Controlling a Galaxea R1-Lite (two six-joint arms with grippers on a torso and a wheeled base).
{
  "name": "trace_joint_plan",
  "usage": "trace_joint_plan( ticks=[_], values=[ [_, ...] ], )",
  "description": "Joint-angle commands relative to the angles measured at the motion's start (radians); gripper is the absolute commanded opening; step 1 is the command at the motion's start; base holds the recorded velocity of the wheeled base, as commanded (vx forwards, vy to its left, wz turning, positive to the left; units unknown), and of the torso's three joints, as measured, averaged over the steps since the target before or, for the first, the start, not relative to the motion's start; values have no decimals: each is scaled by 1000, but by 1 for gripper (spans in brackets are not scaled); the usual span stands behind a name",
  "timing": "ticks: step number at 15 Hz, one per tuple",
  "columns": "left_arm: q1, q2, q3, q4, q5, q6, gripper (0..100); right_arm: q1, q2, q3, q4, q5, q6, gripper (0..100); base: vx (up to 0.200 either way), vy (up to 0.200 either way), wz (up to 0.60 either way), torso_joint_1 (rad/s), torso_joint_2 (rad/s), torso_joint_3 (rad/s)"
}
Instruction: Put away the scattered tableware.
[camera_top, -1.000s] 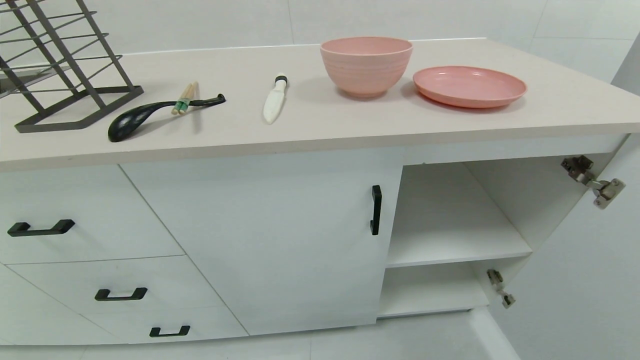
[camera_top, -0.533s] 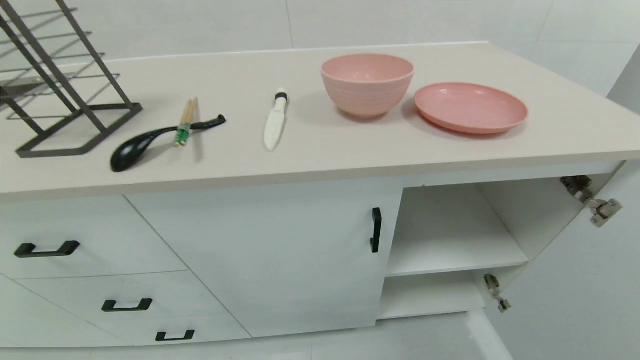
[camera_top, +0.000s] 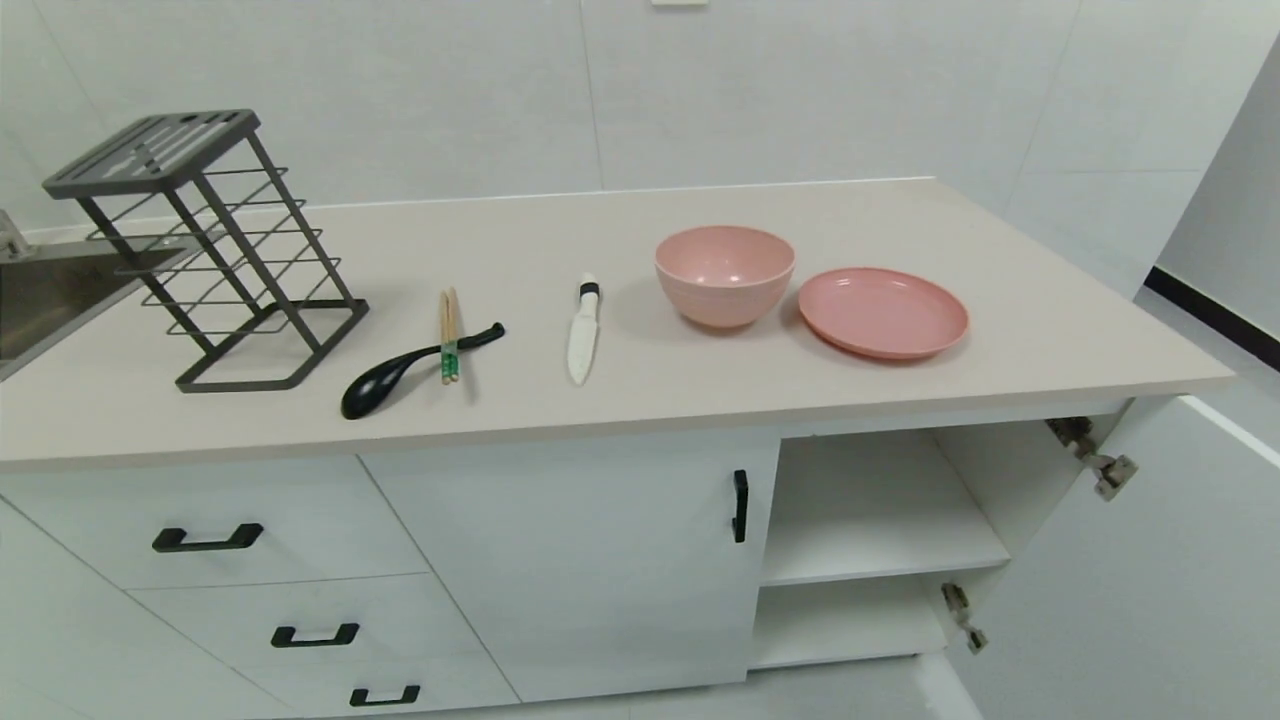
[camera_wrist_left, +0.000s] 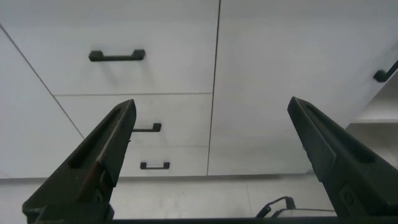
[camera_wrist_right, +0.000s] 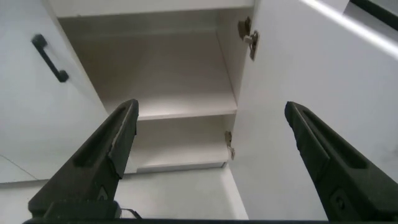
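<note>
One beige countertop (camera_top: 1050, 330) holding pink bowl (camera_top: 725, 275), white tiled wall (camera_top: 800, 90) behind

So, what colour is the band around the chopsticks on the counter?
Green. The chopsticks show best in the head view, lying across the black spoon.

Pink bowl (camera_top: 724, 275) upright beside pink plate (camera_top: 882, 312); white knife (camera_top: 583, 330); chopsticks (camera_top: 449, 320) across black spoon (camera_top: 412, 361); all on counter (camera_top: 1050, 330)

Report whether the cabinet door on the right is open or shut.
Open. The cabinet door is swung outward, exposing its hinges and the two shelves inside.
</note>
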Motion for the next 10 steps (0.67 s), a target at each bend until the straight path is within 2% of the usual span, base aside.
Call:
trace_joint_plan(
  ticks=[1,4,10],
  values=[
    [0,1,0,0,0,0,100,0,0,0,0,0,0,100,0,0,0,290,-486,-222],
    [0,1,0,0,0,-1,100,0,0,0,0,0,0,100,0,0,0,382,-484,-237],
    [0,1,0,0,0,-5,100,0,0,0,0,-1,1,100,0,0,0,281,-522,-247]
  ],
)
